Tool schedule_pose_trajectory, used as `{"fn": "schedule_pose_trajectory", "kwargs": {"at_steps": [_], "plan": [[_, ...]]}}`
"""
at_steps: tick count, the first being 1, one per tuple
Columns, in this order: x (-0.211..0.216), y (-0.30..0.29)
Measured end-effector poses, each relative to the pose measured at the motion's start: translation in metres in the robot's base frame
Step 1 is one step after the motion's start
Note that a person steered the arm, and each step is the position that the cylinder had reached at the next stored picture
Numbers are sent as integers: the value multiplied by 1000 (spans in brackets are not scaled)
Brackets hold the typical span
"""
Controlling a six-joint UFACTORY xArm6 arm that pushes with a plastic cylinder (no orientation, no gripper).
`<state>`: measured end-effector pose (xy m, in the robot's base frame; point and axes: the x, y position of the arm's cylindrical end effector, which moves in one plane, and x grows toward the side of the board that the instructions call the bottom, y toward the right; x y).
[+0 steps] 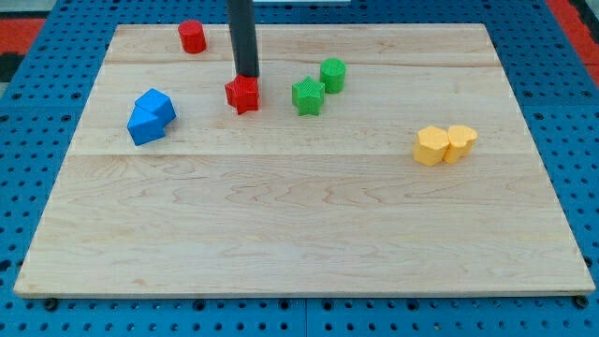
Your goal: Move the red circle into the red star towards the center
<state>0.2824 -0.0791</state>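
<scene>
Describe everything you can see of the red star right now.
The red star is a small, matte red, plastic-looking block with a notched star outline, lying flat on the wooden board, upper left of centre. My tip sits at its far edge, seemingly touching it. No block touches it: the red circle lies apart toward the view's top left, the green star to its right.

rod: straight, dark grey-black (plain, smooth) | my tip [246, 76]: blunt, same dark colour
</scene>
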Motion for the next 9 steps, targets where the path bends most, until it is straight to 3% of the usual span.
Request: {"fn": "schedule_pose_trajectory", "kwargs": {"at_steps": [1, 2, 3, 5, 6, 8, 9], "plan": [[-71, -7], [-90, -31], [-90, -94], [-65, -108], [-41, -68], [-25, -128], [3, -71]]}}
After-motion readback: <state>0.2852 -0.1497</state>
